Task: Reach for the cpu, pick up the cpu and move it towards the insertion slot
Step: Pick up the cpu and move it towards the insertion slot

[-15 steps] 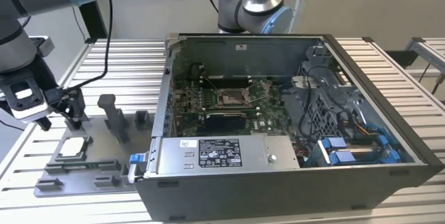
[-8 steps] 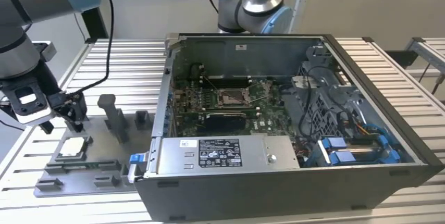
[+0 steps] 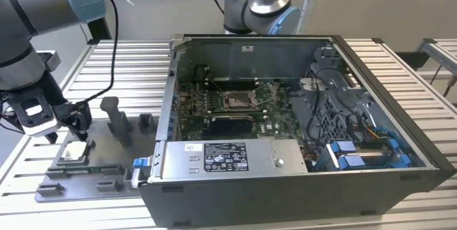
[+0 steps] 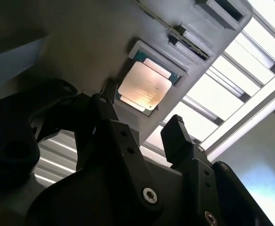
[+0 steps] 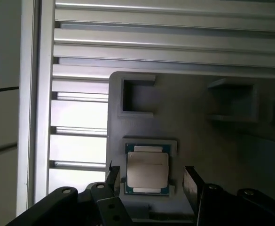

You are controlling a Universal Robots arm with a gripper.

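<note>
1. Hovering the gripper (image 3: pixel 66 132) over the tray (image 3: pixel 107 158) at the exterior view's left, I read the jaws as spread apart and holding nothing. In both wrist views the fingers (image 5: pixel 190 176) stand either side of the cpu (image 5: pixel 147 170), clear of it as far as I can tell.
2. The cpu lies flat in its pocket toward the tray's near left corner. It is well apart from the slot (image 3: pixel 238 99), which sits low in the open case (image 3: pixel 300 187) to the right.
3. My first worry is the pocket's raised rim, which sits just beside the chip's edges. A finger landing on that rim would pinch plastic, or lever the chip up on one side.
4. The chip is thin and flat, so it gives the fingers little edge to bite. I judge that an uneven squeeze could cock it in the pocket or let it slide out on the lift.
5. I cannot tell whether the tray is fixed to the slatted table (image 3: pixel 128 59). If it is loose, a snagged finger could drag it and spoil my alignment.
6. The pegs (image 3: pixel 114 120) stand just right of the gripper, and the case's left wall rises between tray and slot. A low carry could clip either one and knock the chip askew.
7. I cannot tell from here whether the slot's frame stands open.
</note>
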